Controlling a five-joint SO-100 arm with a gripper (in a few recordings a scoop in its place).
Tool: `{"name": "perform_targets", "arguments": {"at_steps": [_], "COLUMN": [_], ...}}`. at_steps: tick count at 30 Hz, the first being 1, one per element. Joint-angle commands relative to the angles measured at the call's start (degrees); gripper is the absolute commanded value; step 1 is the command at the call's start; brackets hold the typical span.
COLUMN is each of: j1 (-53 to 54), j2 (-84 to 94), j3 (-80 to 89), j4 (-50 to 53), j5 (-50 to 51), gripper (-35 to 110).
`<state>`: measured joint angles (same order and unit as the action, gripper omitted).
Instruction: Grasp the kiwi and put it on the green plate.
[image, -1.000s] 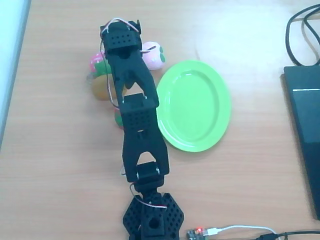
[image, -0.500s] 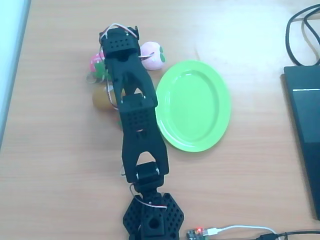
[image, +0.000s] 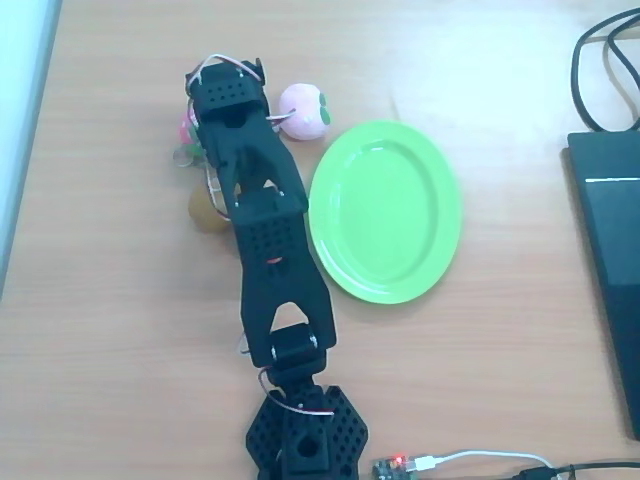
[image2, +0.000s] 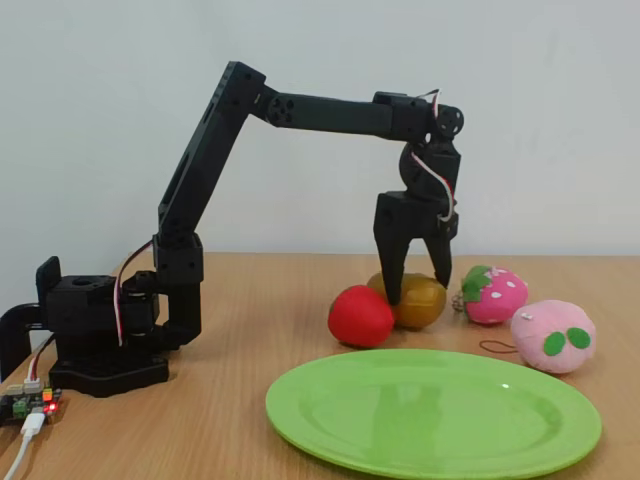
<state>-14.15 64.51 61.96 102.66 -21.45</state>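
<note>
Hand (image2: 415, 280) down, fingers spread

In the fixed view the green plate (image2: 433, 416) lies nearest the camera, on the table (image2: 230, 420). Behind it sits a row of toys: a tomato toy (image2: 361, 316) at left, the kiwi (image2: 418, 301) touching it just behind, then a strawberry toy (image2: 493, 294), with a peach toy (image2: 553, 336) farthest right. The gripper (image2: 417, 287) hangs over the kiwi, one finger before it, one behind. The arm's base (image2: 95, 340) stands at far left.
</note>
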Motion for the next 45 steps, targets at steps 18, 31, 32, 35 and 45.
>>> {"name": "perform_targets", "arguments": {"at_steps": [18, 31, 32, 35, 45], "j1": [-3.2, -3.1, -3.1, -3.0, -0.5], "j2": [0.0, 0.0, 0.2, 1.1, 4.6], "j3": [3.3, 2.5, 2.5, 1.8, -2.8], "j4": [0.8, 0.8, 0.8, 0.8, 0.8], "j5": [-0.7, -0.4, -0.4, -0.4, -0.4], "gripper": [41, 32, 32, 31, 31]}}
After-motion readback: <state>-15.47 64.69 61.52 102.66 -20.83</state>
